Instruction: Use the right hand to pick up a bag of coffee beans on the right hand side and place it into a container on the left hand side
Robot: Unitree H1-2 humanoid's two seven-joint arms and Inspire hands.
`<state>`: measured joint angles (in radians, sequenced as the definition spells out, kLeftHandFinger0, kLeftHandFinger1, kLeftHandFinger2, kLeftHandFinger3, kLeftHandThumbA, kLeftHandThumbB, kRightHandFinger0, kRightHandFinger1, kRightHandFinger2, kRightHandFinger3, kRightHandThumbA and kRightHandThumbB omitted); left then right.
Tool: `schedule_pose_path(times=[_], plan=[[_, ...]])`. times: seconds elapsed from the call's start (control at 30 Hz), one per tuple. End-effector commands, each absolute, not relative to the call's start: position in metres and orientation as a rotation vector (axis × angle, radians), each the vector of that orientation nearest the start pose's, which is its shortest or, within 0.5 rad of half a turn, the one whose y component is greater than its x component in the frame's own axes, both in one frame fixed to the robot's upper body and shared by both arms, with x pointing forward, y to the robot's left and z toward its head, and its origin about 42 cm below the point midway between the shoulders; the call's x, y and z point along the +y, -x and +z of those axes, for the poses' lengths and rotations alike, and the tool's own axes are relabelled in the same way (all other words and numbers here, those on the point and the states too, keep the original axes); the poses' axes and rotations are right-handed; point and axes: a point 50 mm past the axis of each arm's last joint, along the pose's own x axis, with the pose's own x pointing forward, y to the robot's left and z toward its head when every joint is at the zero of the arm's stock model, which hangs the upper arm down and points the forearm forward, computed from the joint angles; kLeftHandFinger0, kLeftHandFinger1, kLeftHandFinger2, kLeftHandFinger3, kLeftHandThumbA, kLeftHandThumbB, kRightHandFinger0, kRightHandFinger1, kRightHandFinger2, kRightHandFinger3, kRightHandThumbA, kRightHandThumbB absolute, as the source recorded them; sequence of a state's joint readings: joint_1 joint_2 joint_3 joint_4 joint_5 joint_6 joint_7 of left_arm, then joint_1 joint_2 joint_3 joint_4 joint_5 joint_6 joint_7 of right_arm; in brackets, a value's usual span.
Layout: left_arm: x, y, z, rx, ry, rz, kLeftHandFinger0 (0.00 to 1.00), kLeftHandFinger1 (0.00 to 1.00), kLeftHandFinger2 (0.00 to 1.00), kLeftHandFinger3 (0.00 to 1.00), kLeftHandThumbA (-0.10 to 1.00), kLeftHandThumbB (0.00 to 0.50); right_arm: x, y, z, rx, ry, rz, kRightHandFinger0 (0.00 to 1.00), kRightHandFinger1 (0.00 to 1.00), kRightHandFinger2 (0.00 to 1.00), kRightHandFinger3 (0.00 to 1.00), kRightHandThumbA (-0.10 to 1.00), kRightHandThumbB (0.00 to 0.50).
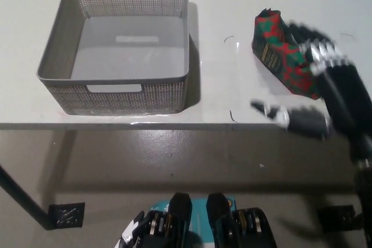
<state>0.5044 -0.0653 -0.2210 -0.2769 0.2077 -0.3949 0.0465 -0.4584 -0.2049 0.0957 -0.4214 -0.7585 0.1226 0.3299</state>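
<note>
The red-and-green coffee bag (283, 56) lies on the white table (232, 10) at about two o'clock, a dark label with gold print on its side, too small to read. The black right hand (317, 94) is over its right end, fingers (325, 56) spread apart and blurred, holding nothing; whether they touch the bag I cannot tell. The grey mesh basket (116, 94) sits at ten o'clock. A sliver of the white left hand (132, 235) shows at six o'clock.

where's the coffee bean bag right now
In the head view, the coffee bean bag lies on the white table's right side, apart from the grey basket, partly under the open right hand.
</note>
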Motion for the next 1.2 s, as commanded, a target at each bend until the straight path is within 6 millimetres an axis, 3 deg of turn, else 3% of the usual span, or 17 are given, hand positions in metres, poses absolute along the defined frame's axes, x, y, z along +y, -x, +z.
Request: schedule_pose_path(times=[0.0,0.13,0.3,0.4,0.57,0.77,0.83,0.93,1.0,1.1,1.17], plan=[[0.163,-0.071,0.106,-0.16,-0.029,0.044,1.0,1.0,1.0,1.0,1.0,0.177,-0.186,-0.412,0.391,-0.353,1.224,0.002,1.0,1.0,1.0,1.0,0.91,0.47],[0.163,-0.07,0.104,-0.156,-0.045,0.053,1.0,1.0,1.0,1.0,1.0,0.175,-0.189,-0.44,0.4,-0.296,1.233,-0.018,1.0,1.0,1.0,1.0,0.88,0.443],[0.168,-0.068,0.104,-0.155,-0.06,0.055,1.0,1.0,1.0,1.0,1.0,0.181,-0.202,-0.48,0.401,-0.205,1.274,-0.057,1.0,1.0,1.0,1.0,0.93,0.491],[0.168,-0.065,0.104,-0.151,-0.061,0.053,1.0,1.0,1.0,1.0,1.0,0.186,-0.207,-0.503,0.399,-0.118,1.317,-0.066,1.0,1.0,1.0,1.0,0.87,0.483],[0.166,-0.065,0.105,-0.161,-0.066,0.054,1.0,1.0,1.0,1.0,1.0,0.176,-0.214,-0.535,0.393,0.024,1.356,-0.059,1.0,1.0,1.0,1.0,0.89,0.5],[0.167,-0.065,0.106,-0.167,-0.056,0.051,1.0,1.0,1.0,1.0,1.0,0.165,-0.224,-0.549,0.378,0.122,1.305,-0.027,1.0,1.0,1.0,1.0,0.86,0.466],[0.169,-0.075,0.111,-0.204,-0.04,0.039,1.0,1.0,1.0,1.0,1.0,0.145,-0.227,-0.553,0.37,0.149,1.307,-0.027,1.0,1.0,1.0,1.0,0.91,0.465],[0.169,-0.094,0.132,-0.288,-0.025,0.013,1.0,1.0,1.0,1.0,1.0,0.167,-0.231,-0.556,0.359,0.182,1.257,-0.017,1.0,1.0,1.0,1.0,0.87,0.476],[0.172,-0.123,0.144,-0.329,-0.017,-0.008,1.0,1.0,1.0,1.0,1.0,0.233,-0.232,-0.557,0.345,0.214,1.259,-0.001,1.0,1.0,1.0,1.0,0.9,0.478],[0.173,-0.156,0.149,-0.383,-0.05,-0.029,1.0,1.0,1.0,1.0,1.0,0.257,-0.234,-0.556,0.332,0.239,1.239,0.013,1.0,1.0,1.0,1.0,0.91,0.498],[0.17,-0.174,0.151,-0.408,-0.067,-0.041,1.0,1.0,1.0,1.0,1.0,0.234,-0.236,-0.554,0.324,0.248,1.238,0.013,1.0,1.0,1.0,1.0,0.95,0.5]])
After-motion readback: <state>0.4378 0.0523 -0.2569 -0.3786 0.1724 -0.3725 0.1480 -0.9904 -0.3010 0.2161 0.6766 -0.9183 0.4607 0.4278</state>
